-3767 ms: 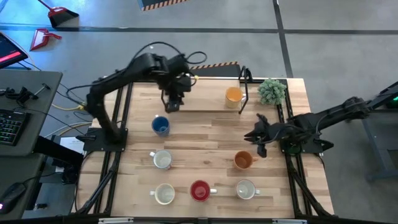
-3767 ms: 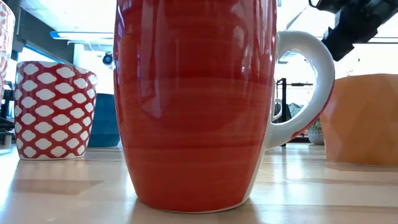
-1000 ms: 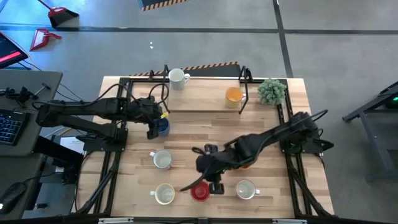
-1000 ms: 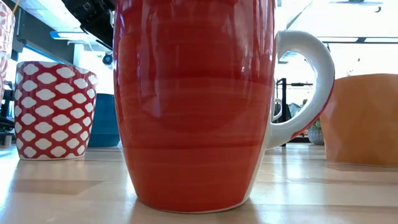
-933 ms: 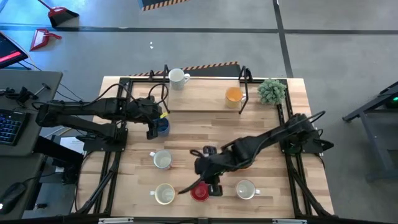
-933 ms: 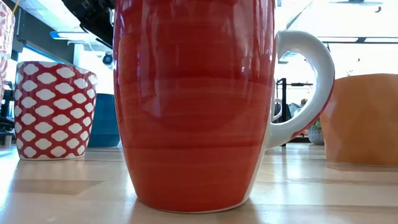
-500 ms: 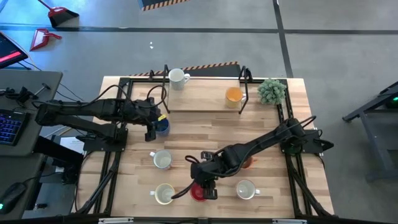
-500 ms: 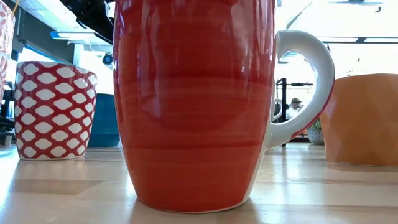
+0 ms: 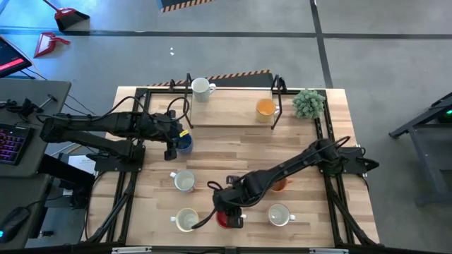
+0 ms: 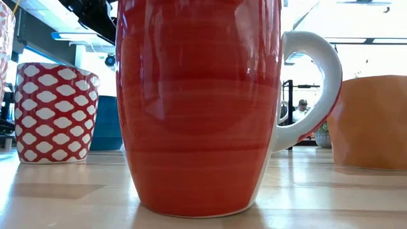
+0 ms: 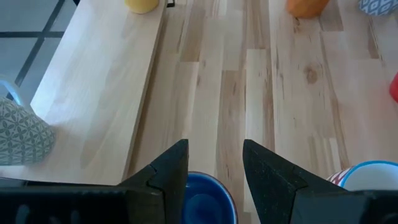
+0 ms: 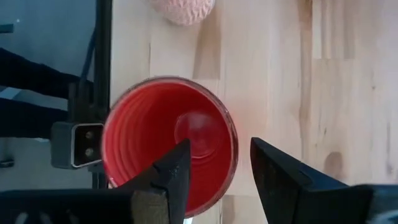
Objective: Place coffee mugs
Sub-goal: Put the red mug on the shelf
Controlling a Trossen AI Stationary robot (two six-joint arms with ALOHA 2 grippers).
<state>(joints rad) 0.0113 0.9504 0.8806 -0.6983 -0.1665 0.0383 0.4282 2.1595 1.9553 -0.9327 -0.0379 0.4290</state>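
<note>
Looking straight down on a wooden table (image 9: 240, 152) with both dark arms reaching in. Showing, in the high view only, the whole layout: white mug (image 9: 201, 87) at twelve o'clock on the far edge, yellow-orange mug (image 9: 265, 107) and potted plant (image 9: 308, 103) toward one o'clock, cream mugs (image 9: 184, 181) toward seven and five o'clock. Filling the low view almost entirely, the red mug (image 10: 198, 105) standing upright on the wood, white handle pointing toward three o'clock, with a red-and-white patterned mug (image 10: 55, 111) at nine o'clock behind it. Hovering over the red mug at six o'clock on the table, the right gripper (image 12: 214, 171), fingers apart, straddling one side of the rim, not clamping. Hovering at nine o'clock over the blue mug (image 11: 202, 199), the left gripper (image 11: 214, 165), fingers apart, gripping nothing. Hiding the darker orange mug (image 9: 280, 185) mostly beneath the right arm; cutting the blue mug off at the left wrist view's edge.
</note>
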